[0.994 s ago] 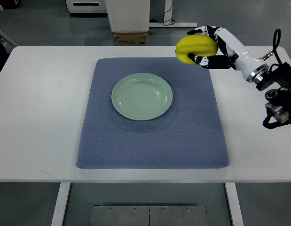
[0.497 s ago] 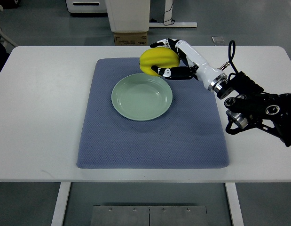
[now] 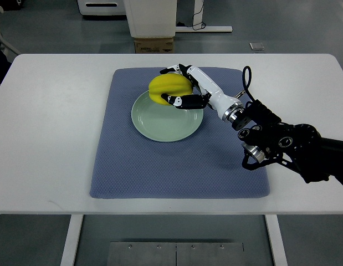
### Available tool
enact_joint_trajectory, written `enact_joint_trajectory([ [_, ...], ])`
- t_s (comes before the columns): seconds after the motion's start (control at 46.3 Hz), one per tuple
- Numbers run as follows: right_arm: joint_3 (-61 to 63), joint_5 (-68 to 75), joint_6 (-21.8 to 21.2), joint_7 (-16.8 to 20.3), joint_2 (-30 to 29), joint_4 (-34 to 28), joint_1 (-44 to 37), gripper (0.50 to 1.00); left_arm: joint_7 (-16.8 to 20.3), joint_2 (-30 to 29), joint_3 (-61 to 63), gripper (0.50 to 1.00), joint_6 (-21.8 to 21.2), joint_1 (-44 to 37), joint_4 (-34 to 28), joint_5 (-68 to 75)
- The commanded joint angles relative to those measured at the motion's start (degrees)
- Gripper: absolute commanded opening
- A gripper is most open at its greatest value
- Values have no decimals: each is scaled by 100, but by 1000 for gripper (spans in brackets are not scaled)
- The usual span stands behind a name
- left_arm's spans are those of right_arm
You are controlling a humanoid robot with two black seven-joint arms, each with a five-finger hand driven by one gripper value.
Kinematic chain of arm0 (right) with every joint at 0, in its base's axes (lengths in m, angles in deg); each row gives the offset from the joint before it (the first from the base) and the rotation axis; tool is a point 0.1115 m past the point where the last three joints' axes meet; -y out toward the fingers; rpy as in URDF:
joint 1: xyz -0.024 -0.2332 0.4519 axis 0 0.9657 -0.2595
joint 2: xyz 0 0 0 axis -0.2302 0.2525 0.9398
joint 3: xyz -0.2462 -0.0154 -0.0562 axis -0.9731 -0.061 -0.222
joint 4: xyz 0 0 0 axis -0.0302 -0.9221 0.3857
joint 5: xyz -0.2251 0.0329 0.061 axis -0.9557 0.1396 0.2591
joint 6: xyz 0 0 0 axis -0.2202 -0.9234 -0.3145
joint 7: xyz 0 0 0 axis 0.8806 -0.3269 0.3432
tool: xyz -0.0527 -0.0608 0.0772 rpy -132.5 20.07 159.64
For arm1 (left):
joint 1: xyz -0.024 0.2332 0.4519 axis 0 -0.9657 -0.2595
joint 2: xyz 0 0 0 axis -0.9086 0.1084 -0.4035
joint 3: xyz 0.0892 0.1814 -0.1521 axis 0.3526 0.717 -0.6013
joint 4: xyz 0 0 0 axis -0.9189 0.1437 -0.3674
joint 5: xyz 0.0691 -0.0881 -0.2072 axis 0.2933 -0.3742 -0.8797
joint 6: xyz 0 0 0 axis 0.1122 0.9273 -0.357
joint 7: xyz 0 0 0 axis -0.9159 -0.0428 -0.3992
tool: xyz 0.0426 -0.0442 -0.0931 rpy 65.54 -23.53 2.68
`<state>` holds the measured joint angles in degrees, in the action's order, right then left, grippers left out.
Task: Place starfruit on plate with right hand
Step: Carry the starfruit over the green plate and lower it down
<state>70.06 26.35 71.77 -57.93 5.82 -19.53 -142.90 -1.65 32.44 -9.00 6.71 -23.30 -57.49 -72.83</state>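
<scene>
My right hand [image 3: 181,88] is wrapped around the starfruit [image 3: 170,90], with black-tipped fingers [image 3: 177,101] curled under its near side and others hooked over the far side. The fruit is yellow and ribbed, and from this steep view it sits over the far edge of the plate [image 3: 163,122]; I cannot tell whether it touches the rim or hangs just above it. The white forearm runs back from the hand toward the lower right, where the dark wrist joints and a looping black cable [image 3: 246,83] cross the right part of the mat.

The plate is pale green and round, and its near half is bare. It lies on a blue-grey mat [image 3: 143,166] that covers the middle of the white table [image 3: 44,138]. Past the far table edge I see a cardboard box [image 3: 154,45] on the grey floor.
</scene>
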Motion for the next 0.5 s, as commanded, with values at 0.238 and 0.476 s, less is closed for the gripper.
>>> enact_joint_trajectory([
  [0.238, -487, -16, -52, 0, -432, 590, 56, 500, 2, 0, -2, 1000, 0, 1, 0, 2],
  [0.476, -496, -16, -96, 0, -519, 731, 144, 500, -6, 0, -2, 1000, 0, 1, 0, 2],
])
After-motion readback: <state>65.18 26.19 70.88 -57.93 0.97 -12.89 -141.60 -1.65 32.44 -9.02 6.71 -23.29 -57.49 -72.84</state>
